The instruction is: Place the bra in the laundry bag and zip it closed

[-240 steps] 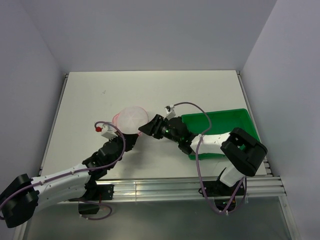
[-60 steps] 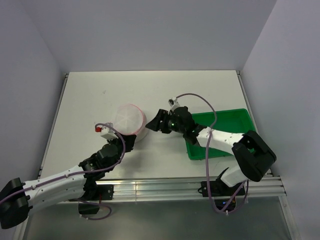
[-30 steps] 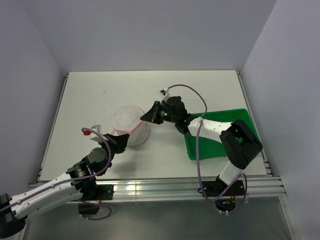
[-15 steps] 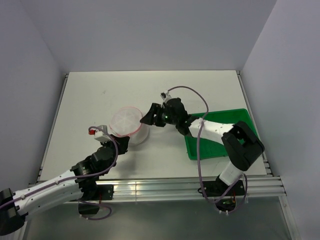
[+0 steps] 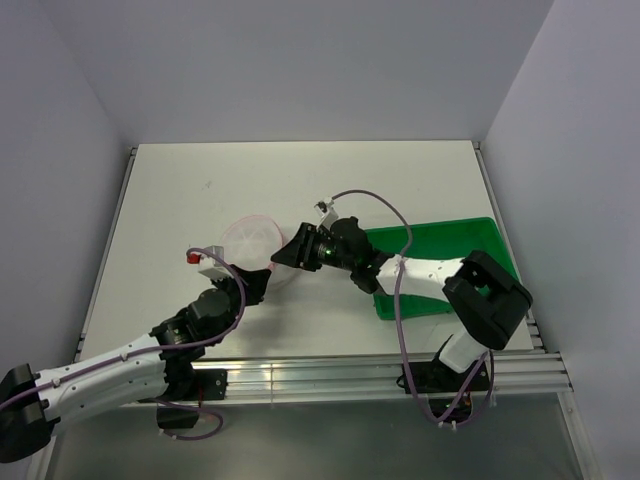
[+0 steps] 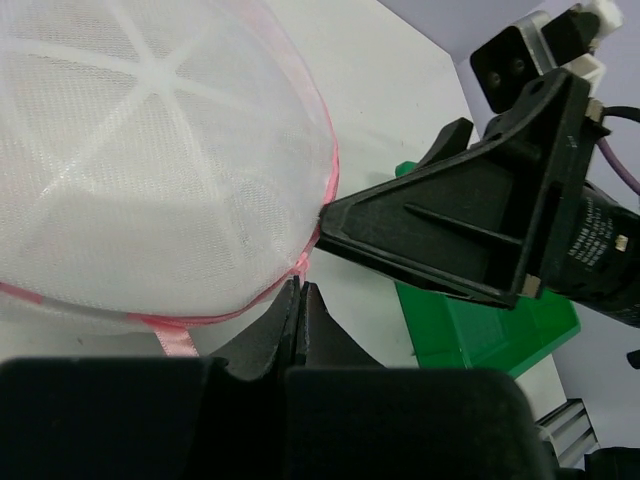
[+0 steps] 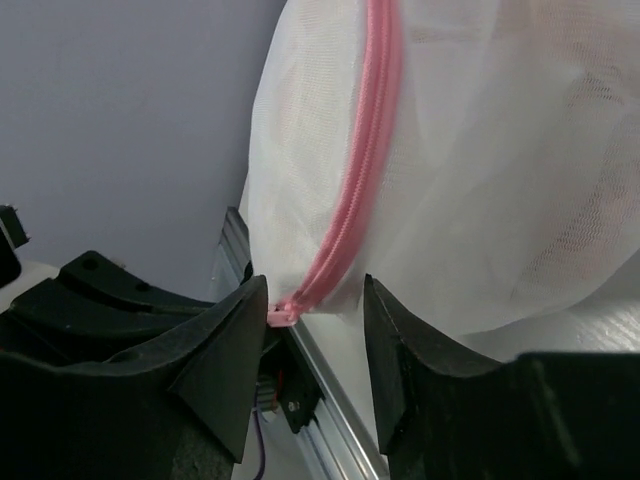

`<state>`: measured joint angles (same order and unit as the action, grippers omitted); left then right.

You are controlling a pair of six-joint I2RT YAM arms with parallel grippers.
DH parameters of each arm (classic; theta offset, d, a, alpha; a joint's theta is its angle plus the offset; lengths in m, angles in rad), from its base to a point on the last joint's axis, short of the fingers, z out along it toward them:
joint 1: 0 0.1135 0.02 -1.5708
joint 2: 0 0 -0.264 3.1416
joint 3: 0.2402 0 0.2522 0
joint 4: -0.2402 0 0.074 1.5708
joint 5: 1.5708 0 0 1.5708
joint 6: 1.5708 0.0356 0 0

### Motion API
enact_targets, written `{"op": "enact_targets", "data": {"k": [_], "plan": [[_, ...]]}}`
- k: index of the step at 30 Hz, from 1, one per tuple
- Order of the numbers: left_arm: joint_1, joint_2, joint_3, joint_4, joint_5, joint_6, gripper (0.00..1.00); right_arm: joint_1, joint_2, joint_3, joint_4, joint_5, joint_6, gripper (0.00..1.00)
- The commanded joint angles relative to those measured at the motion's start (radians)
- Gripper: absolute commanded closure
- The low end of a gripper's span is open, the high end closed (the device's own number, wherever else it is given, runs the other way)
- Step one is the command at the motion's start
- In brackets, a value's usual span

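Top external view: the laundry bag (image 5: 250, 238) sits on the bench (image 5: 300, 180) left of the middle, with its round face turned up. Only the right wrist view shows the pink zip (image 7: 375, 120) running from top to bottom. Its end lies between the half-parted jaws of the right gripper (image 5: 285, 257). The left gripper (image 5: 258, 283) has its jaws closed, with the tips at the pink trim; I cannot tell if they pinch it.
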<state>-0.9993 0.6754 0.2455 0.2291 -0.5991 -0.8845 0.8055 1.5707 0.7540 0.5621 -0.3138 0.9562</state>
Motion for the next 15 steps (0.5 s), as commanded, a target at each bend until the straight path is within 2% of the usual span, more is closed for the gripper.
{"op": "enact_targets", "data": {"k": [1,4,5,6,8,11,15], "plan": [[-0.007,-0.019,0.026,0.041,0.016,0.004,1.0,0.009,0.031,0.056,0.056,0.031,0.026,0.5],[-0.007,-0.04,0.029,0.021,0.013,0.01,1.0,0.009,0.038,0.067,0.052,0.051,0.026,0.54],[-0.007,-0.046,0.029,0.006,0.012,0.009,1.0,0.008,0.04,0.071,0.048,0.053,0.024,0.65],[-0.007,-0.053,0.029,-0.005,0.009,0.009,1.0,0.009,0.043,0.08,0.045,0.056,0.023,0.71],[-0.007,-0.071,0.031,-0.028,0.002,0.01,1.0,0.006,0.048,0.087,0.033,0.073,0.018,0.82],[-0.007,-0.098,0.032,-0.066,-0.004,0.015,1.0,0.003,0.06,0.107,0.019,0.084,0.012,0.94],[-0.007,-0.151,0.041,-0.154,-0.025,0.019,1.0,-0.022,0.064,0.125,-0.002,0.093,-0.004,0.99]]}}
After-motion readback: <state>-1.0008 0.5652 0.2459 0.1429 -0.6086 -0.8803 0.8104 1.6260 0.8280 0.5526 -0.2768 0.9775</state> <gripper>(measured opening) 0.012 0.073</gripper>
